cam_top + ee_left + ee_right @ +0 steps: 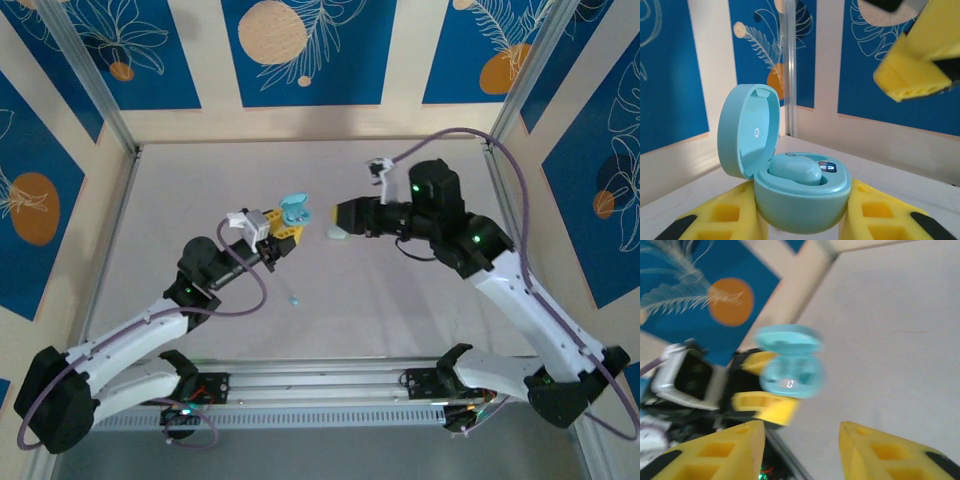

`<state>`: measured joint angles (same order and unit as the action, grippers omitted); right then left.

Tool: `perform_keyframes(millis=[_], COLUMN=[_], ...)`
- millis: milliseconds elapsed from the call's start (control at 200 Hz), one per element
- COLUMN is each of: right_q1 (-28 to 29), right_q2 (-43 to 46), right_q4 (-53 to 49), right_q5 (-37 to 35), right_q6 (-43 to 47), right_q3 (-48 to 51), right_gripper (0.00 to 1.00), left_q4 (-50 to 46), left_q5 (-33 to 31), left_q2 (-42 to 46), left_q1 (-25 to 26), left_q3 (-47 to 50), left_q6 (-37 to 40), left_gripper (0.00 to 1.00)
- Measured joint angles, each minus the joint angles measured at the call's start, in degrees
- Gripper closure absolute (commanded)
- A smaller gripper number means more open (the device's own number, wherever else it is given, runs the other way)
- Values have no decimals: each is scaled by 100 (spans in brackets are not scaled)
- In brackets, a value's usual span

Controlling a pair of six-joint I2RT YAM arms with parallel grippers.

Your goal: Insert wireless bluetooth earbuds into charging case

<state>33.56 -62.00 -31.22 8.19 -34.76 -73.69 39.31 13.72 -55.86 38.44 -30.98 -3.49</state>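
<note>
Earbuds lie in two places for you: one pale blue earbud (pixel 795 171) sits in a well of the case (pixel 800 202). A second earbud (pixel 294 299) lies loose on the table (pixel 400 310), nearer the arm bases than the left gripper (pixel 285 232) and well apart from it.

Your left gripper is clamped on the case's base, a yellow finger (pixel 725 215) on each side, holding it upright. The lid (pixel 747 130) stands swung open, and a small lit display (pixel 828 167) shows on the base rim beside the seated earbud.

Your right gripper (pixel 800 440) faces the case from the other side, near it without touching. Its jaws stand apart with nothing between them. From the left wrist you see one of its yellow fingers up high, to the right of the case.

In the top view a pale mint object (pixel 336 234) lies on the table just beside the right gripper's tips; you cannot tell what it is.
</note>
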Motion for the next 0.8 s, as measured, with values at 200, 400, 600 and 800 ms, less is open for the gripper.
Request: perform_keyframes(millis=[200,400,600,800], right_q1=[-981,-494,754,1576], right_q2=[-232,-1934,-3585,-4656], right_q4=[-251,-481,-610,-815], right_q5=[-72,474,437,76], right_q6=[-396,-396,-188,90], right_q3=[911,1082,621,-162], right_gripper=[61,61,56,49], left_q4=[-345,-704,-992,-1174], left_q5=[-404,-595,-636,-638], left_q2=[597,1038,1198,1416], left_q1=[0,2,2,2], left_q3=[4,0,-74,-166], left_q6=[195,367,411,446], left_gripper=[75,75,75,75])
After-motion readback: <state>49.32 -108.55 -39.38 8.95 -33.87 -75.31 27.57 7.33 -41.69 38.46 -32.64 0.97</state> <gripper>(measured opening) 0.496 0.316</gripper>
